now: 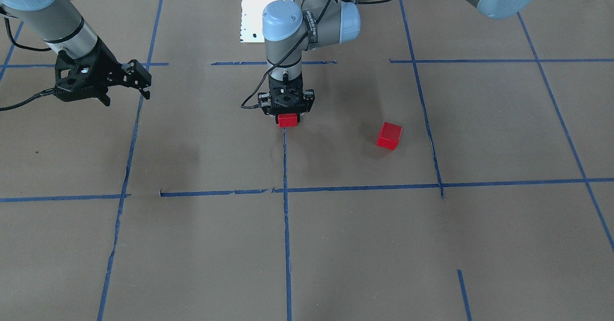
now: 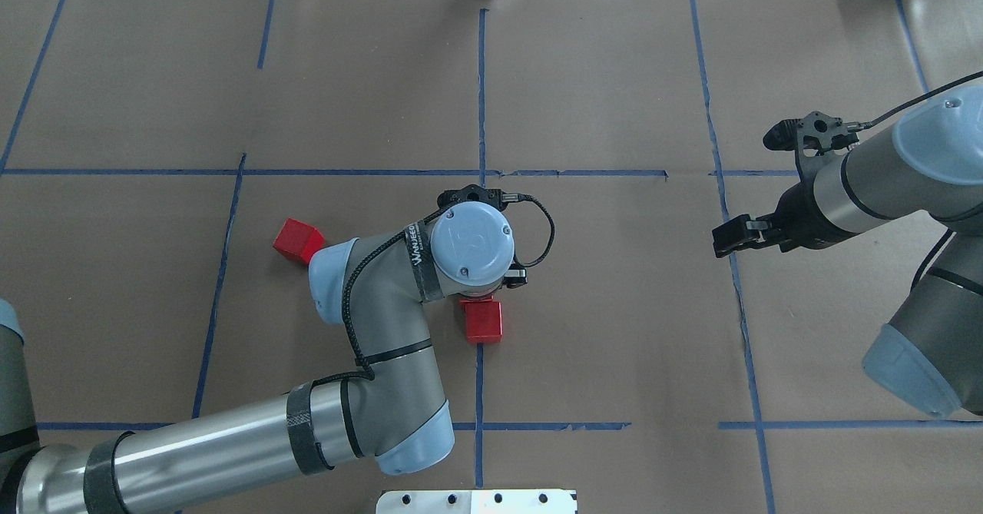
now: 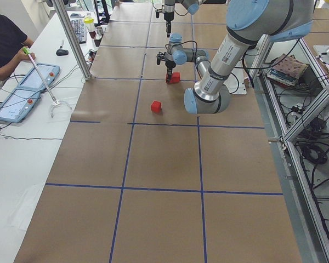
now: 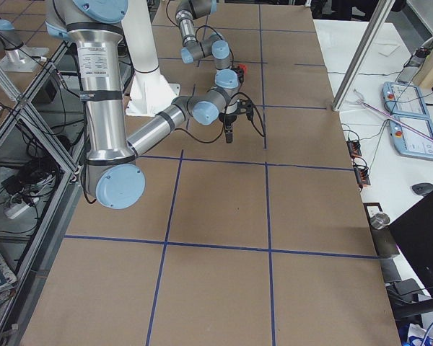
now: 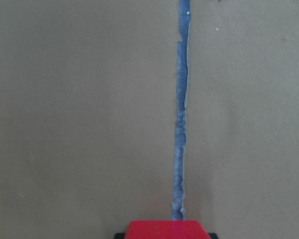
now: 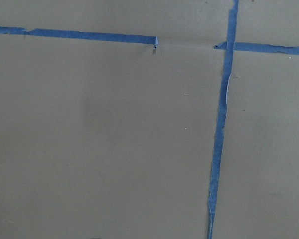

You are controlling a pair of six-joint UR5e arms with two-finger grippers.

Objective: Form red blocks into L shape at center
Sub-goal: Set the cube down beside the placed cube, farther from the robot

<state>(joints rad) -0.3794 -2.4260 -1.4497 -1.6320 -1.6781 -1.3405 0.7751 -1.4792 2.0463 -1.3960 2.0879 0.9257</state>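
My left gripper points straight down over the middle blue tape line at the center, shut on a red block. That block's top shows at the bottom edge of the left wrist view. In the overhead view a red block lies on the line just robot-side of the wrist; I cannot tell whether it is the held one. Another red block lies loose on the paper to my left. My right gripper is open, empty and raised, far off to my right.
A flat white plate with holes lies at the table's robot-side edge, in line with the middle tape line. The left arm's elbow and forearm reach over the near-left cell. A side table with tablets and a metal post stand beyond the far edge.
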